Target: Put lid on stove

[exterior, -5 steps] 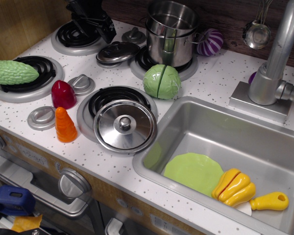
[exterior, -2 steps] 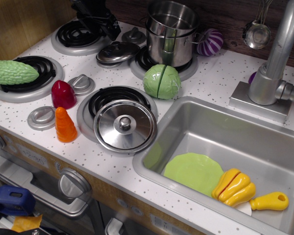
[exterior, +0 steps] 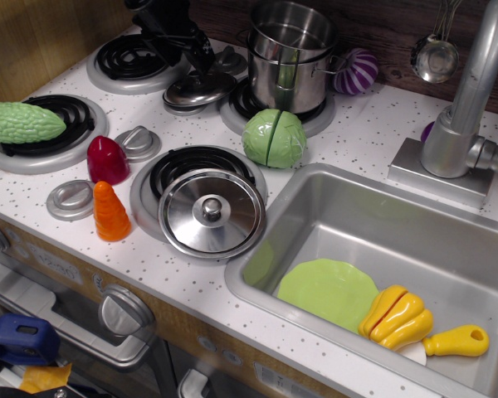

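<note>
Hovering at about 11 o'clock in the view, the black gripper (exterior: 201, 60) is sitting right over the lid (exterior: 197, 89), its dark fingers coming down around the small knob; whether the jaws are clenched on the knob or released I cannot tell, the fingertips being too dark against it; the lid is lying slightly tilted on the white speckled stove (exterior: 83, 170), between the back-left burner (exterior: 126, 60) at its 10 o'clock and the steel pot (exterior: 289, 54) at its 2 o'clock, its right edge overlapping the ring of the burner under the pot; a larger shiny lid (exterior: 211, 212) is covering the front-right burner at centre frame; a green cabbage (exterior: 274, 138) is sitting at its 1 o'clock, just beside the sink (exterior: 398, 224); an orange carrot (exterior: 109, 211) and a red piece (exterior: 107, 159) are standing at its 9 and 10 o'clock; a green bumpy gourd (exterior: 21, 122) is lying across the front-left burner at far 9 o'clock; a green plate (exterior: 328, 292) and a yellow toy (exterior: 398, 317) are resting in the sink at 4 o'clock; a purple onion (exterior: 357, 70) is sitting at the pot's 3 o'clock.
</note>
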### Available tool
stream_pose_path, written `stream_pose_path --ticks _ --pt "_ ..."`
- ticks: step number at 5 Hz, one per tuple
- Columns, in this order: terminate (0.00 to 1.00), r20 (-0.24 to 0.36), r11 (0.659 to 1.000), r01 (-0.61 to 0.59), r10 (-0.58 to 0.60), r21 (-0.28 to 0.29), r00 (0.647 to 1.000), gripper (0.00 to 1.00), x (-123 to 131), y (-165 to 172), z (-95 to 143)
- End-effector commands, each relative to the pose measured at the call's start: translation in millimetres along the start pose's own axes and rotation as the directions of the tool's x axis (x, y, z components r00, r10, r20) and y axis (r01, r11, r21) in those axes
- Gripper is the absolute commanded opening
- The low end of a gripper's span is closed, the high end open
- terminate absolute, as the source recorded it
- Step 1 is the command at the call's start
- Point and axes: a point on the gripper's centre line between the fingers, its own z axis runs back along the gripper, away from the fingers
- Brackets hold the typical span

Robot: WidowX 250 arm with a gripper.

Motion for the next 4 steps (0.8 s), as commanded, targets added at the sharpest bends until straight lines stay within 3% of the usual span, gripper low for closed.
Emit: stream_pose_path --ticks 1,4 --pt "0.00 0.051 0.999 0.021 -0.022 0.035 0.998 1.00 16.3 -4.8 15.2" --pt "0.00 0.053 1.000 -0.003 0.001 0.026 0.999 1.00 8.7 -7.7 11.2"
